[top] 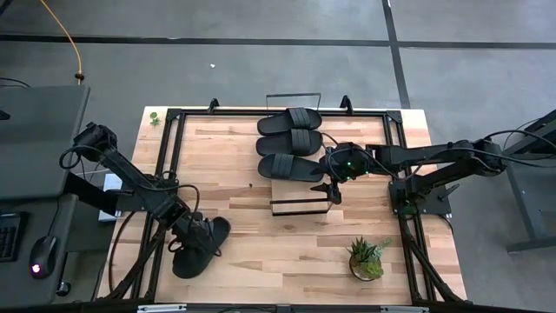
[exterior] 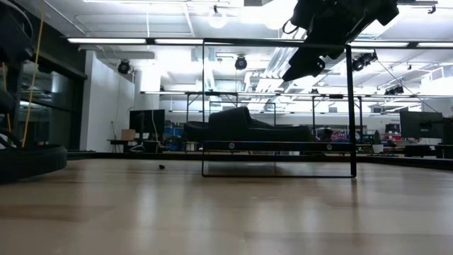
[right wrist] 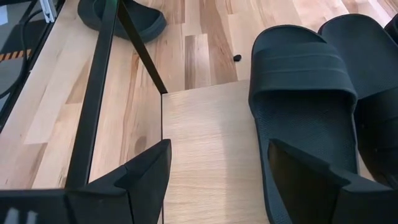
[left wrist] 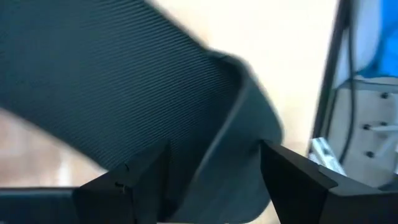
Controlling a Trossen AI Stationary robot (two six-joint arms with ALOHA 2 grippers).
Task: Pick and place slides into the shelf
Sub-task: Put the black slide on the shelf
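Three black slides [top: 290,143] lie side by side, soles down, on the light-wood shelf [top: 300,198] at the table's middle; its black wire rails [exterior: 350,106] stand at the ends. A fourth slide [top: 188,263] lies on the tabletop near the left front. My left gripper [top: 193,239] is low over it and open, its fingers on either side of the ribbed strap's edge [left wrist: 230,124]. My right gripper [right wrist: 227,186] hangs open above the bare part of the shelf board [right wrist: 211,143], beside the nearest shelved slide [right wrist: 305,106]. My left gripper comes at the fourth slide slanting down from above, one finger [left wrist: 134,180] over the ribbed strap and the other [left wrist: 292,180] outside its edge. Whether either finger touches the slide cannot be told.
A small potted plant [top: 367,259] stands near the table's front right. A black frame [top: 169,156] runs around the tabletop's edges. Bare wood lies between the shelf and the fourth slide. Desks and equipment stand beyond the table on both sides.
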